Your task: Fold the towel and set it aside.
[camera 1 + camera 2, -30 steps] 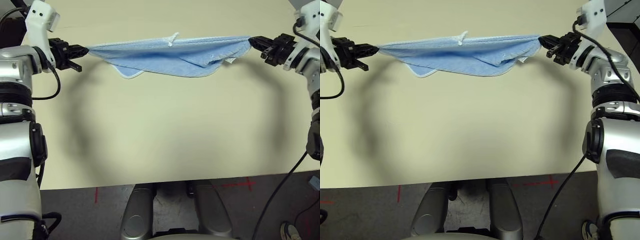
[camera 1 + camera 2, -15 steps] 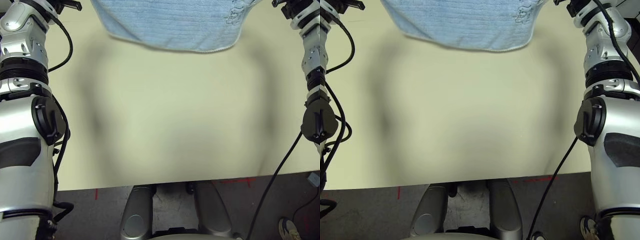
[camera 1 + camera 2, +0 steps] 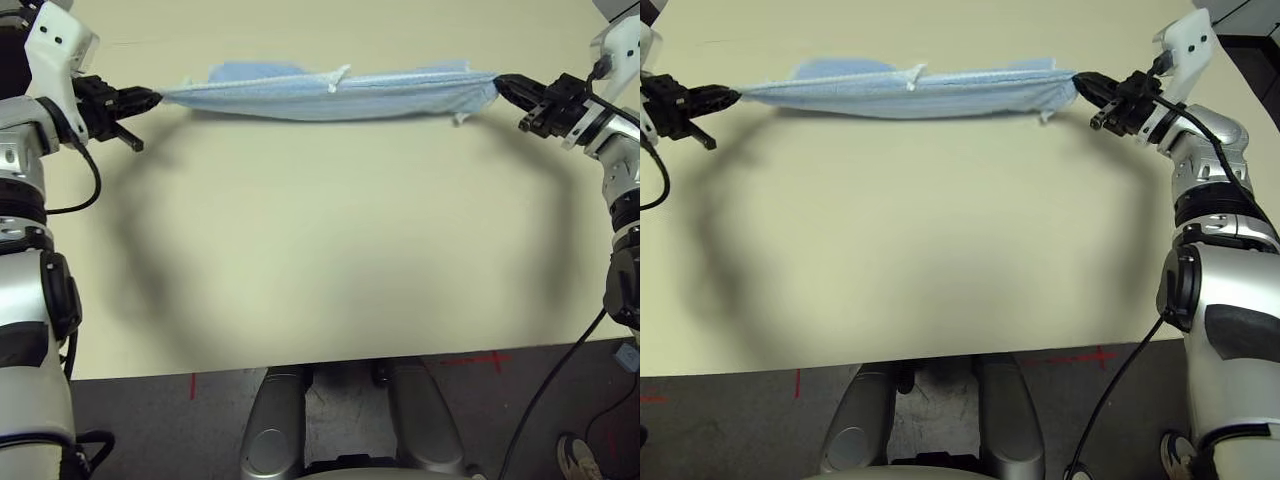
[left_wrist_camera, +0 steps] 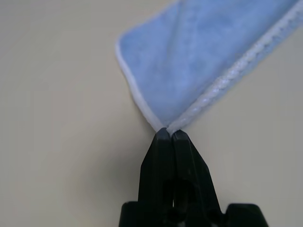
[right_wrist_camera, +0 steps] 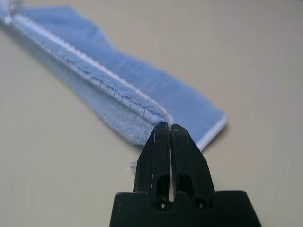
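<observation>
Towel (image 3: 330, 92) stretched taut left-right over far tabletop (image 3: 330, 260); left gripper (image 3: 150, 98), right gripper (image 3: 503, 85) fingers pinching opposite ends, likely aligning fold.

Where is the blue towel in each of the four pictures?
Left eye view: the towel stretches across the top, between the left gripper and the right gripper.
Right eye view: same band across the top, sitting further left.
Left wrist view: it fans away from the shut fingertips toward the upper right.
Right wrist view: it runs from the fingertips to the upper left.
Shared landmark: its white stitched edging.
</observation>
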Available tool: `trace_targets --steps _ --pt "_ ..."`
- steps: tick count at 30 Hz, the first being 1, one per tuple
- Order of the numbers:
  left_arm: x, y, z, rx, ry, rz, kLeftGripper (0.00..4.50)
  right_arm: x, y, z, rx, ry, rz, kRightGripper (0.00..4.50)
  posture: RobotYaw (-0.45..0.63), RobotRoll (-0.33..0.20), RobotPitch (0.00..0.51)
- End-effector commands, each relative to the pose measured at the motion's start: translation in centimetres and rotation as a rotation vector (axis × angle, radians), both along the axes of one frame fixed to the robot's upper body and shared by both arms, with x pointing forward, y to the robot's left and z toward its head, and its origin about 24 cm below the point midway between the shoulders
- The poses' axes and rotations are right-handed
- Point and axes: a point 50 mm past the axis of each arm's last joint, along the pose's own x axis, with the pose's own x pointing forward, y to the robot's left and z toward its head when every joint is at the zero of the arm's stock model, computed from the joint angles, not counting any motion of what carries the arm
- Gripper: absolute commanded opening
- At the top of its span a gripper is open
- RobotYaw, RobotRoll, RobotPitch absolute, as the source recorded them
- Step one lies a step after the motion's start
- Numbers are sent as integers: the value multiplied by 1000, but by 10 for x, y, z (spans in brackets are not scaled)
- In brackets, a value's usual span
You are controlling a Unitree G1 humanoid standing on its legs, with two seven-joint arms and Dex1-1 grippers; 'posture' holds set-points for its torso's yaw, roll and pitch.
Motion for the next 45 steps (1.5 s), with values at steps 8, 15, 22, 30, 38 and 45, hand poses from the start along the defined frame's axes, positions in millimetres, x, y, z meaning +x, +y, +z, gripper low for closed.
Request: trace_targets --steps 8,15,22,30,38,45 --pt "-27 23 -28 119 292 -16 27 -11 -6 -20 -241 125 100 0 55 0 326" --pt "-34 27 -27 163 330 -17 27 -11 2 -21 -372 114 165 0 70 0 319" --pt "-43 30 -25 186 398 -49 27 -8 21 -15 -384 60 253 0 75 0 318" --pt "-40 14 -31 87 474 -155 27 -12 22 -16 -286 188 372 0 68 0 323" --pt "-28 4 -23 70 417 -193 27 -8 28 -11 -284 109 329 0 63 0 320" --pt "-36 10 -23 163 466 -195 27 -17 19 -13 -381 120 377 0 61 0 317"
